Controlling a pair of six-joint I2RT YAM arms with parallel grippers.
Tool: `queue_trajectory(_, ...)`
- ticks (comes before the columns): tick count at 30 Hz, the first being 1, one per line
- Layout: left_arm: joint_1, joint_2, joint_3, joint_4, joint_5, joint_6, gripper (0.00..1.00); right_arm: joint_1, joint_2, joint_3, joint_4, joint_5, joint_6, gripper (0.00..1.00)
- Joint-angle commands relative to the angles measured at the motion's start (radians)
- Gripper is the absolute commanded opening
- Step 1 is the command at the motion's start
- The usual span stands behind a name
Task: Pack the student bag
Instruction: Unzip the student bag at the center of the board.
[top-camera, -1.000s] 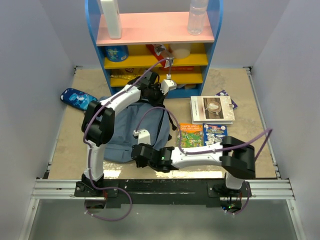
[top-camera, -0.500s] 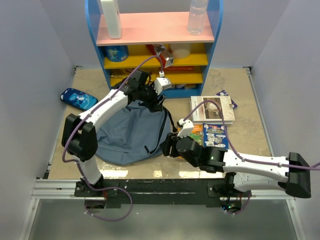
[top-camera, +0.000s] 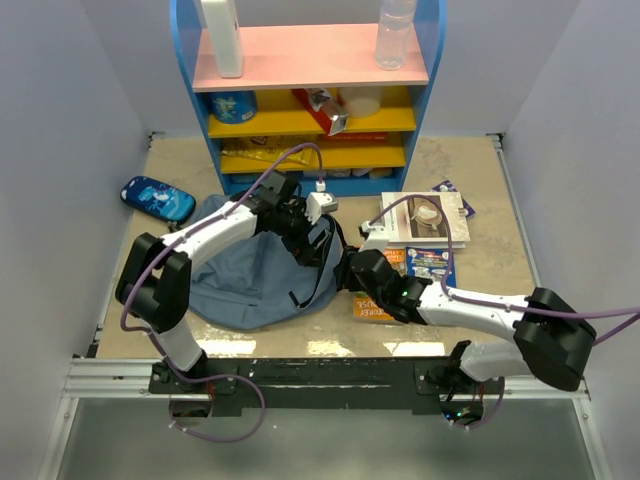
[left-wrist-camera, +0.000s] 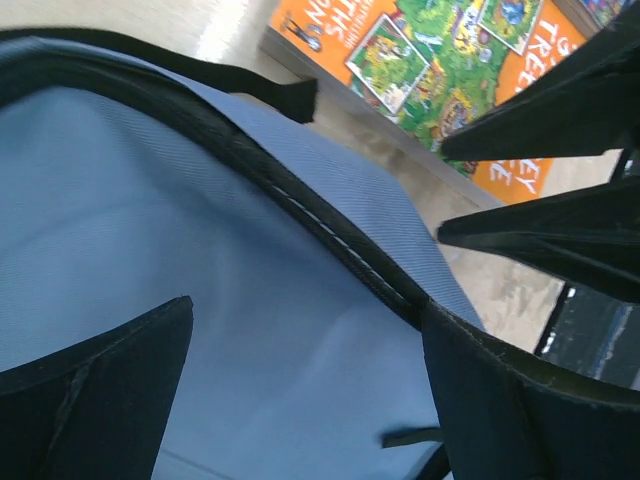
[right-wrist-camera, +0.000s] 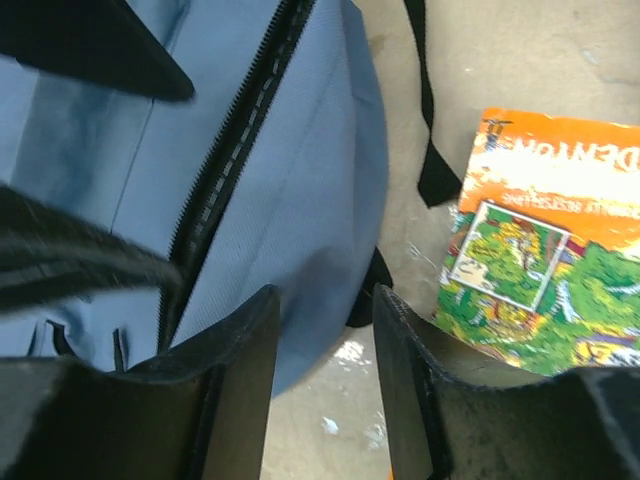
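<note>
The student bag (top-camera: 245, 285) lies flat on the table, slate-blue with black straps and a black zipper (right-wrist-camera: 235, 150). My left gripper (top-camera: 312, 242) hovers over the bag's right upper part. In the left wrist view it (left-wrist-camera: 305, 370) stands wide open, with mostly blue fabric (left-wrist-camera: 180, 230) below and nothing between its fingers. My right gripper (top-camera: 352, 277) is at the bag's right edge. In the right wrist view it (right-wrist-camera: 325, 340) stands part open, with the bag's rounded edge (right-wrist-camera: 320, 240) and bare table showing in the gap.
An orange picture book (top-camera: 385, 283) lies just right of the bag, with a blue book (top-camera: 432, 265) and a white book (top-camera: 425, 218) beyond it. A bright-blue pouch (top-camera: 158, 198) lies at the far left. The blue-and-yellow shelf (top-camera: 310, 110) stands at the back.
My left gripper opened and came down from near the shelf toward the bag's middle. My right arm swung from over the bag's near side to its right edge. The bag spread out.
</note>
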Motion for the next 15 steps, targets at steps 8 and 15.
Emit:
queue_trajectory(8, -0.016, -0.008, -0.072, 0.126, 0.124, -0.095, 1.00, -0.018, 0.074, -0.023, 0.200, -0.091, 0.001, 0.31)
queue_trajectory(15, -0.021, -0.005, -0.107, 0.165, 0.104, -0.031, 0.22, -0.018, 0.066, -0.036, 0.200, -0.100, 0.019, 0.17)
